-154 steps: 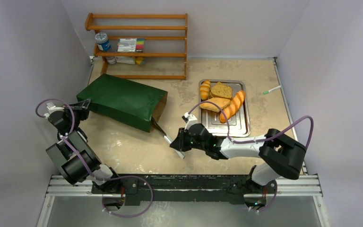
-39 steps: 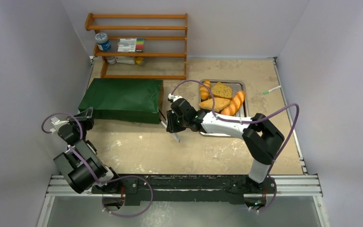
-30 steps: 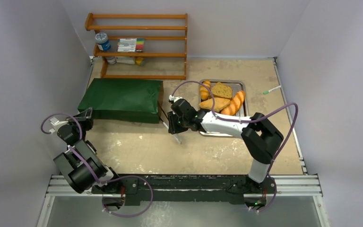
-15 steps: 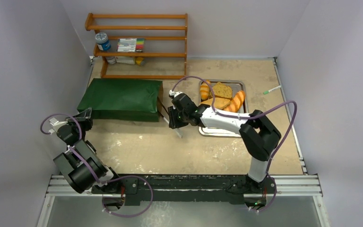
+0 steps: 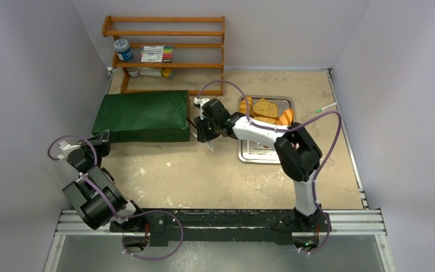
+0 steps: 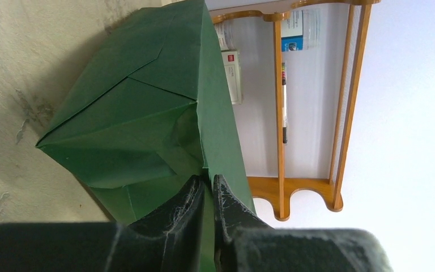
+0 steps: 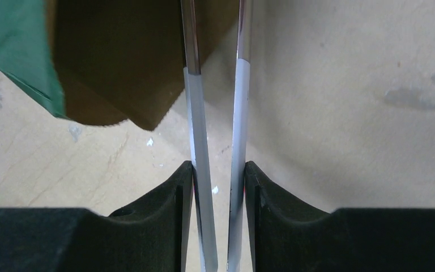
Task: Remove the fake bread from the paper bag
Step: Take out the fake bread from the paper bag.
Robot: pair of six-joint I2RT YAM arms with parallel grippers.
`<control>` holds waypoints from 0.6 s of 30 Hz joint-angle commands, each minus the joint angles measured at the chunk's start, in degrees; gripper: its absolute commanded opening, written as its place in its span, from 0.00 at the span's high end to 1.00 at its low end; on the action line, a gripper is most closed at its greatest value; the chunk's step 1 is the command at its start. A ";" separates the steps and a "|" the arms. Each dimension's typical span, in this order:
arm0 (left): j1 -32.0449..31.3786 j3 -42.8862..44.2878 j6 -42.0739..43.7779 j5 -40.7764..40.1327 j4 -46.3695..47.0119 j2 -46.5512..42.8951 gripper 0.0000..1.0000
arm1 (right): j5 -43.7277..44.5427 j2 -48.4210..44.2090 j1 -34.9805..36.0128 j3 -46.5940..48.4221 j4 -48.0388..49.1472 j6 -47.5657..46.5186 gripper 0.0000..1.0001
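Note:
The dark green paper bag (image 5: 141, 116) lies on its side, its mouth facing right. My left gripper (image 5: 103, 139) is shut on a fold at the bag's closed end (image 6: 147, 119), with green paper pinched between the fingers (image 6: 195, 198). My right gripper (image 5: 207, 126) is part open around the metal tongs (image 7: 197, 124). The tongs' two arms run into the bag's brown inside (image 7: 119, 56). Fake bread lies on the silver tray (image 5: 256, 153): a striped orange roll (image 5: 244, 105), a brown slice (image 5: 267, 107) and an orange baguette (image 5: 285, 117). I see no bread inside the bag.
A wooden shelf (image 5: 164, 56) with a can, markers and small items stands at the back, close behind the bag. A white and green pen (image 5: 326, 107) lies by the right wall. My right arm stretches across the tray's left part.
My right gripper has carried the tongs toward the back and a little left. The bag's mouth end has swung back toward the shelf. The left gripper has kept its hold.

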 commanded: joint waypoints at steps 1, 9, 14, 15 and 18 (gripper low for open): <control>0.53 2.52 2.71 1.14 2.44 0.56 0.90 | -4.86 0.92 -0.88 6.45 -0.21 -4.95 0.62; 0.67 2.52 3.48 1.00 2.42 1.49 0.91 | -6.16 6.04 -1.22 11.41 -1.36 -7.17 0.64; 1.12 2.47 2.71 0.97 2.91 1.48 0.89 | -5.46 5.68 -1.42 10.53 -0.58 -6.48 0.90; 1.27 2.32 2.32 0.74 3.32 1.51 0.87 | -4.88 5.06 -1.42 9.69 -0.15 -6.01 0.95; 1.81 0.85 -0.12 -0.81 5.90 1.46 0.83 | -2.75 1.73 -1.51 5.47 1.14 -4.47 1.00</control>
